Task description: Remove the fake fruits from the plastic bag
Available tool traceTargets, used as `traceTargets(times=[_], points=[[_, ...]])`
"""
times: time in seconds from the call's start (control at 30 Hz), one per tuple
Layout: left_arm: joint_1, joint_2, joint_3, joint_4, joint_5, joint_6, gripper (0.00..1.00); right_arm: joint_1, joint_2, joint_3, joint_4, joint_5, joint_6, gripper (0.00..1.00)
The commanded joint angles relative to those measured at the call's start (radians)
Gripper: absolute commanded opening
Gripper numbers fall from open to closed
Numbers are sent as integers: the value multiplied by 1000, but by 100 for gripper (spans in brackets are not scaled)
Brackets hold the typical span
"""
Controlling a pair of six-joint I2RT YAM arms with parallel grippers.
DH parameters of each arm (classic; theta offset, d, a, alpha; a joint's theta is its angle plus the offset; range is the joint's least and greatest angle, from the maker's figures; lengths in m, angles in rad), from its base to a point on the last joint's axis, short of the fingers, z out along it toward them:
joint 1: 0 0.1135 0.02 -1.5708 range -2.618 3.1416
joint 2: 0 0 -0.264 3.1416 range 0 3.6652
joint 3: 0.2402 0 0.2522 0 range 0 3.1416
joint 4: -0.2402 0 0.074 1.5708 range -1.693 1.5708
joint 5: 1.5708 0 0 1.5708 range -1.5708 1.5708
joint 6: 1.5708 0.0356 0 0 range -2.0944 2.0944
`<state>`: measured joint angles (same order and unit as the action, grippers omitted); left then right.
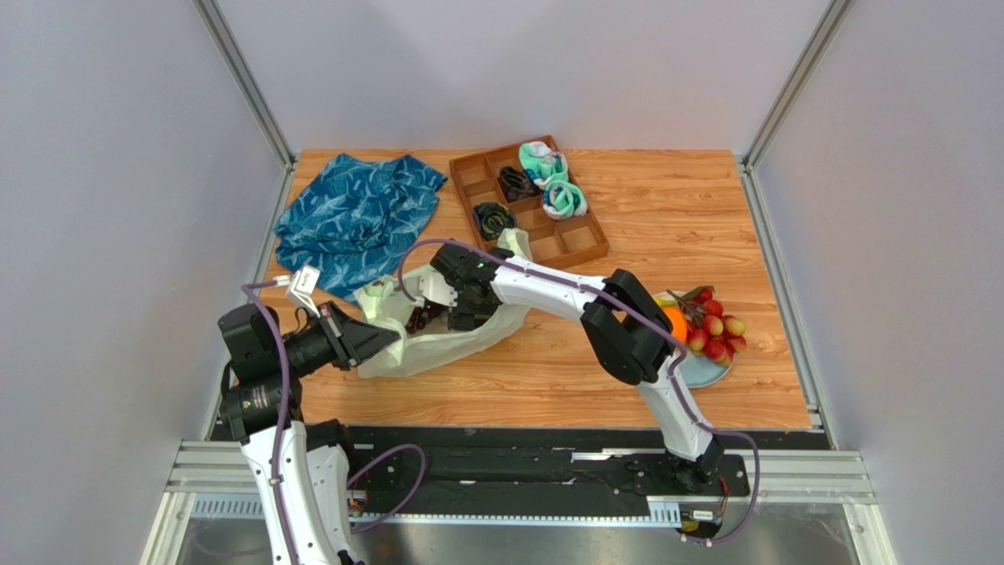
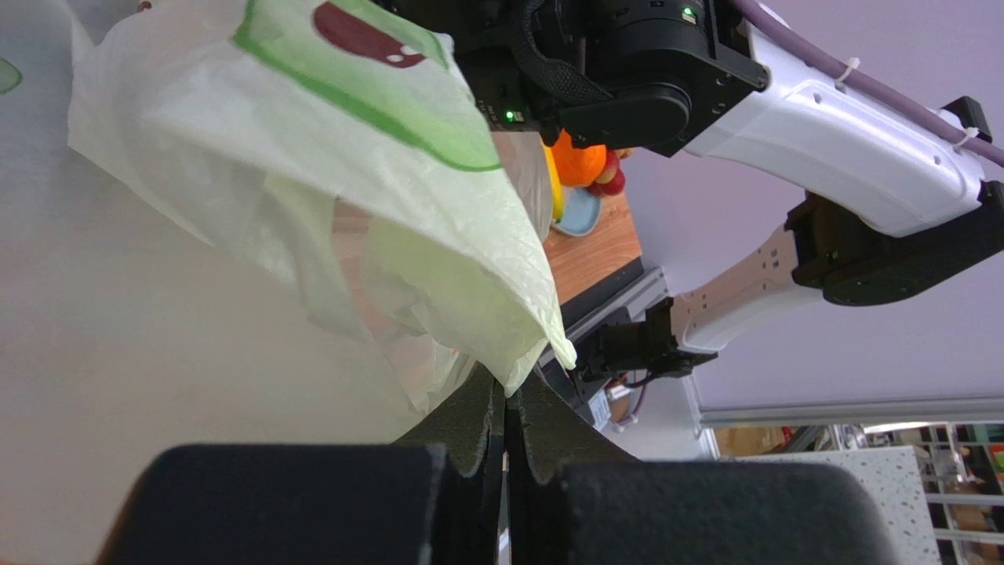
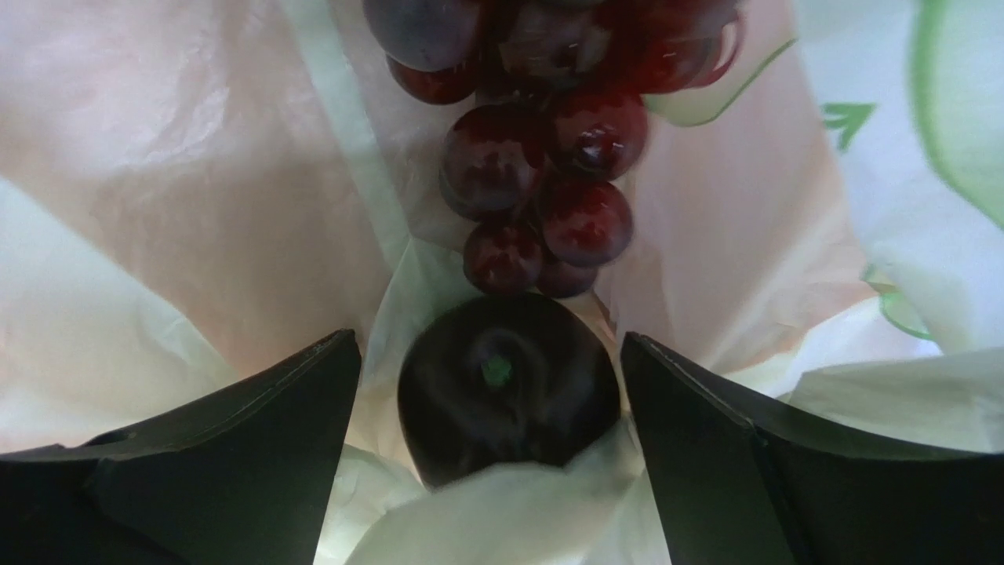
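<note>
Wooden tabletop (image 1: 707, 224) between grey walls (image 1: 530, 71); left fingers (image 2: 468, 438) tight on plastic bag (image 2: 389, 200), right fingers (image 3: 236, 453) wide around dark round fruit (image 3: 507, 389).

The crinkly pale plastic bag (image 3: 141, 200) crowded the right claw's (image 3: 486, 344) spread jaws; a dark round fruit (image 3: 507, 394) filled the gap, a dark purple grape bunch (image 3: 542, 177) blocking beyond.

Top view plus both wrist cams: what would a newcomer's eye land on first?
The right gripper, jaws open, is inside the plastic bag at centre, straddling a dark round fruit with a dark purple grape bunch beyond. The left gripper is shut on the bag's edge; a bunch of small red-and-yellow fruits and an orange sit on a plate at right.
</note>
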<state>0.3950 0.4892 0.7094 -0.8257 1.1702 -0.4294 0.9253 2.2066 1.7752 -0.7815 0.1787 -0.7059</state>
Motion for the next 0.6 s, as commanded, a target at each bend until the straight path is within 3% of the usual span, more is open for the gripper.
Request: traceTargets(times=[0.0, 0.07, 0.1, 0.2, 0.3, 0.57], points=[[10, 3, -7, 33, 23, -5, 0, -2, 45, 6, 19, 172, -55, 90], [8, 5, -7, 34, 23, -8, 0, -3, 48, -13, 18, 206, -64, 84], [8, 5, -5, 34, 25, -8, 0, -3, 38, -22, 24, 203, -64, 74], [10, 5, -7, 34, 25, -6, 0, -3, -51, -36, 53, 98, -47, 58], [8, 3, -5, 34, 23, -8, 0, -2, -169, -8, 35, -78, -7, 53], [8, -5, -21, 66, 22, -29, 0, -3, -395, 46, -45, -487, 144, 52]])
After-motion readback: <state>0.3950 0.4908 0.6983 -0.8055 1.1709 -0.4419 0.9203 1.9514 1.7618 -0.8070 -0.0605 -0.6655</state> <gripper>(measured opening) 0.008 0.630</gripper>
